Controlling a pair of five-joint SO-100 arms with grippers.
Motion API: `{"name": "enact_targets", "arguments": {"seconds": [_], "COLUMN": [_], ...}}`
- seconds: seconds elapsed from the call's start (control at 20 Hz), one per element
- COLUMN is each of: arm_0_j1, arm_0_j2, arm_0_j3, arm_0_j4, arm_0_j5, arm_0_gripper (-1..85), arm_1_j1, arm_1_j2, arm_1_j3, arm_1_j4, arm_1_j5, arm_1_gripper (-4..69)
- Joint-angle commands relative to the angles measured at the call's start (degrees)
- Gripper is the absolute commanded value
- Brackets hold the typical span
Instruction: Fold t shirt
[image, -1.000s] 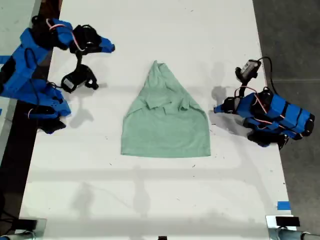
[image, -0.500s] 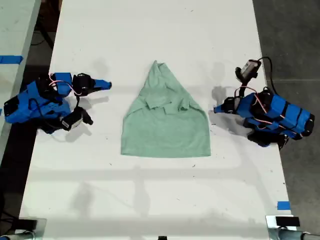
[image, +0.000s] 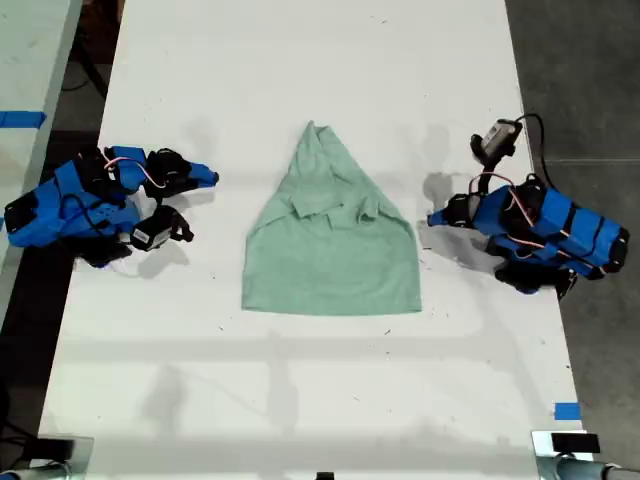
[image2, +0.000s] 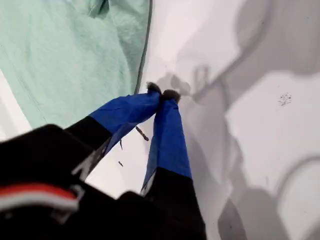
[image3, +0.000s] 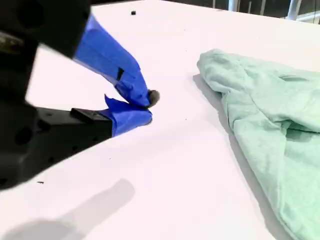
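My first tool (image: 432, 217): folded low at exterior view's right, jaws closed, empty, beside t shirt (image: 330, 240). My second tool (image: 212, 178): exterior view's left, closed, empty, on white surface (image: 300, 400).

Two blue-and-black robot arms

Blue shells on black joints; first gripper (image2: 162, 95) has blue fingers with dark tips; thin red-and-white cables loop over both.

A long white matte table (image: 300, 60) fills the middle; a small blue tape strip (image: 567, 411) sits at five o'clock
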Motion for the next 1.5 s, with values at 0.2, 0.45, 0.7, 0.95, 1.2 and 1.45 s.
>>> {"name": "enact_targets", "arguments": {"seconds": [0.2, 0.45, 0.7, 0.95, 1.2, 1.45], "arm_0_j1": [-0.62, 7.82, 11.43, 11.6, 11.6, 11.6], "arm_0_j2": [-0.09, -0.09, -0.09, -0.09, -0.09, -0.09], "arm_0_j3": [2.37, 2.37, 2.37, 2.37, 2.37, 2.37], "arm_0_j4": [0.26, 0.26, 0.26, 0.26, 0.26, 0.26], "arm_0_j5": [0.88, 0.88, 0.88, 0.88, 0.88, 0.88], "arm_0_gripper": [14.1, 14.6, 14.6, 14.6, 14.6, 14.6], "arm_1_j1": [-1.05, -1.05, -0.7, -0.97, -1.05, -1.05], "arm_1_j2": [0.62, 0.62, 0.62, 0.62, 0.62, 0.62], "arm_1_j3": [3.25, 3.25, 3.25, 3.25, 3.25, 3.25], "arm_1_j4": [-1.32, -1.23, -1.23, -1.23, -1.23, -1.32], "arm_1_j5": [0.44, 0.79, 0.79, 0.53, 0.44, 0.26], "arm_1_gripper": [1.2, 1.2, 1.2, 1.2, 1.2, 1.2]}}
